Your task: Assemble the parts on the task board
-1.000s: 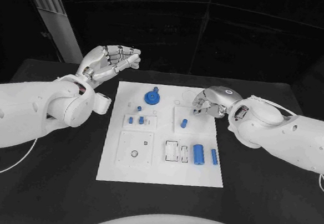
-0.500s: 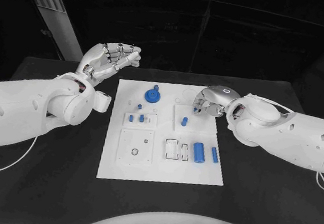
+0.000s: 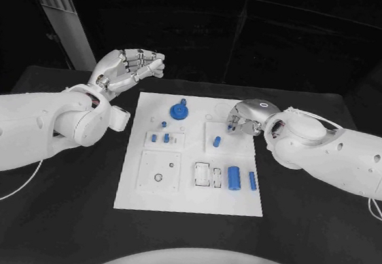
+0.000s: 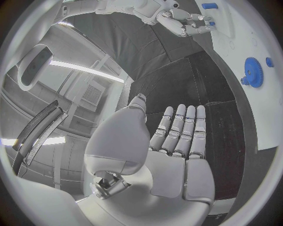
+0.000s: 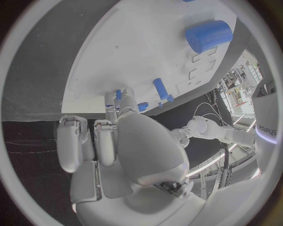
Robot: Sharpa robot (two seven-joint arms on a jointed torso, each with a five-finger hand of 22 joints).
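Just below the right robot hand (image 3: 241,121), whose fingers curl in over the far right part of the task board (image 3: 190,201), stands a small blue peg (image 3: 217,142); whether the fingers pinch anything I cannot tell. Nearer the robot lie a blue cylinder (image 3: 233,178) and a slimmer blue pin (image 3: 252,181). Beside the left robot hand (image 3: 131,67), raised off the bench (image 3: 309,246) with fingers apart and empty, sits the blue gear (image 3: 180,111).

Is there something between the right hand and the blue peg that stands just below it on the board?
Nothing visible. In the head view the right hand hangs over the board's far right part, and the blue peg stands close beside it with only bare white board between them. The left hand is far off, past the board's left edge.
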